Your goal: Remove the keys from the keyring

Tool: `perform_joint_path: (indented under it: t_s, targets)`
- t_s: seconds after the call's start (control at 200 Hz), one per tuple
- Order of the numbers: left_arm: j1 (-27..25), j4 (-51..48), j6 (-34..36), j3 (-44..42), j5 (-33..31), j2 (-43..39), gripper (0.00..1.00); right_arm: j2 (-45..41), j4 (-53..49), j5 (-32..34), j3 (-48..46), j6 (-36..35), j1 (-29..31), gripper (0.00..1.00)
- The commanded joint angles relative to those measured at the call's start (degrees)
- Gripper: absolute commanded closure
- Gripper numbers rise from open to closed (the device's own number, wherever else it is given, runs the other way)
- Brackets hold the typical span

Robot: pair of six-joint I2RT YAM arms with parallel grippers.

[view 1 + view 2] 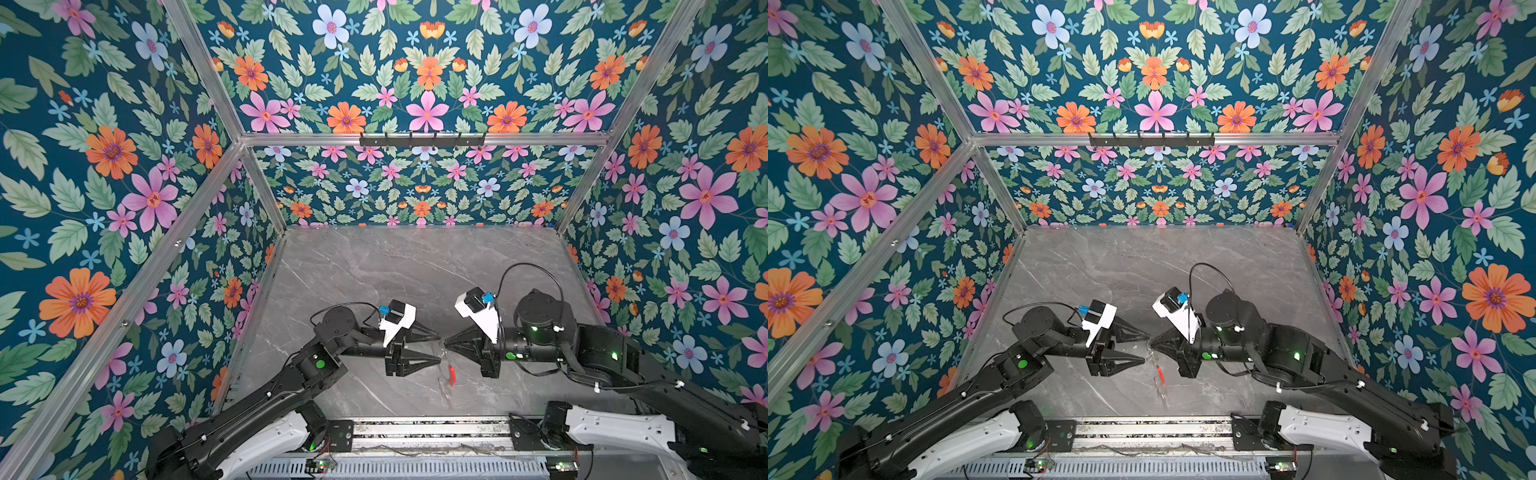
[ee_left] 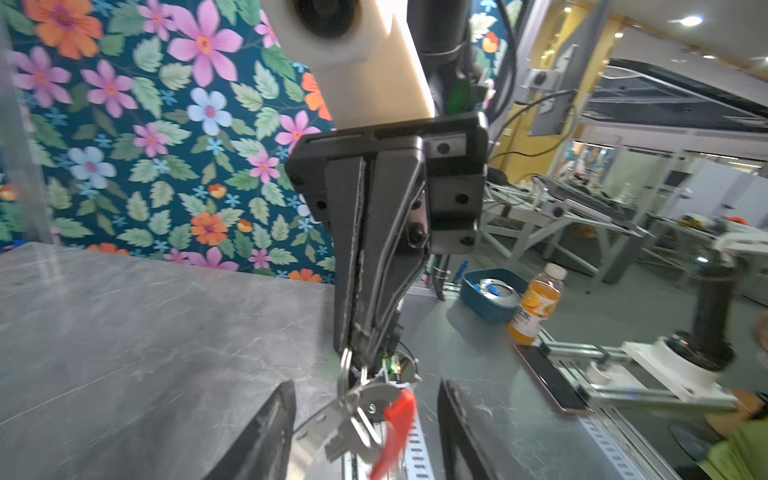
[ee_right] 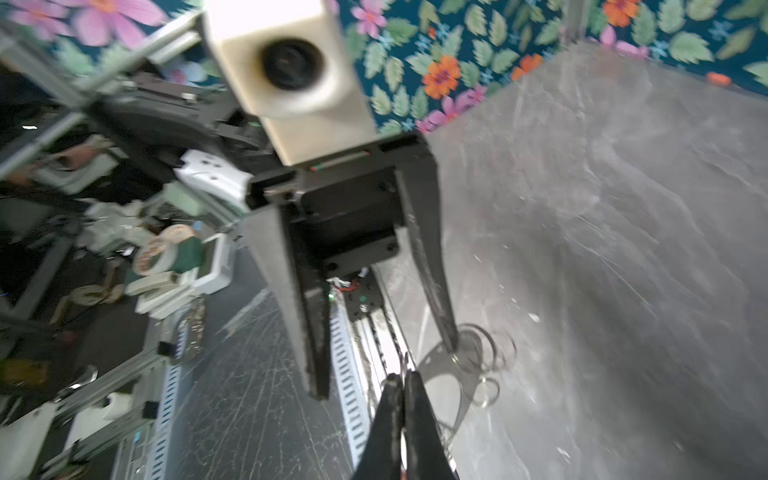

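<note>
From above, in both top views, my two hands meet tip to tip over the grey marble worktop [image 1: 374, 266]. My left hand [image 1: 437, 348] has its two fingers about half open with nothing gripped between them. My right hand [image 1: 446, 345] is pinched to a single point, and the keyring [image 1: 445, 365] hangs from that point well clear of the worktop, its red sleeve [image 1: 451, 372] dangling below; thin wire, hard to trace here. Left wrist view: the right hand [image 2: 353, 353] comes down with fingers pressed together on a small split ring at the top of the bunch. The keys [image 2: 353, 440] hang beneath it in a blurred silvery cluster beside the red sleeve [image 2: 397, 428], between my left fingers [image 2: 266, 436] without touching them. Right wrist view: my right hand [image 3: 402, 380] is shut on a thin edge of ring; the left hand [image 3: 386, 357] stands open facing it, one finger tip close to loose ring coils [image 3: 478, 349] and their shadow, contact unclear. Judgement: the step is re-gripping a key with the left hand. To do it well, I should hold the right steady, let the bunch stop swinging, close on one key's head only, not the sleeve or hoop, then work it round the split coil.
</note>
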Motion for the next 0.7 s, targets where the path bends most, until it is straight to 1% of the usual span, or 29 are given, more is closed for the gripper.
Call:
perform_joint_path:
  t_s: [0.0, 0.03, 0.065, 0.12, 0.245, 0.37, 0.525, 0.695]
  targets:
    - [0.06, -4.59, 1.18, -0.47, -12.04, -1.75, 0.38, 6.65, -19.61, 14.56, 4.49, 0.73, 0.44, 1.00]
    - [0.07, -4.65, 1.23, -0.75, -13.26, -2.15, 0.37, 8.05, -20.68, 14.90, 5.00, 0.63, 0.92, 1.00]
    - [0.06, -4.56, 1.07, -0.97, -13.83, -2.36, 0.36, 8.99, -20.71, 13.81, 5.31, 0.48, 1.00, 1.00]
    - [0.07, -4.49, 1.38, -1.16, -13.54, -2.47, 0.36, 9.48, -20.08, 12.89, 5.96, 0.31, 1.02, 1.00]
    - [-0.01, -5.56, 1.63, -1.24, -13.67, -2.51, 0.35, 10.89, -21.95, 13.30, 9.25, -0.50, 1.00, 1.00]
    - [0.00, -5.60, 1.63, -1.98, -13.52, -2.35, 0.35, 12.07, -23.37, 11.51, 10.57, -0.47, 0.83, 1.00]
    - [0.04, -3.45, 1.21, -2.82, -11.73, -1.39, 0.34, 11.78, -23.37, 8.53, 10.33, -0.49, 0.54, 1.00]
    - [0.07, -0.60, 0.65, -2.83, -8.11, 0.57, 0.40, 10.83, -23.26, 5.99, 10.09, -0.73, 0.03, 1.00]
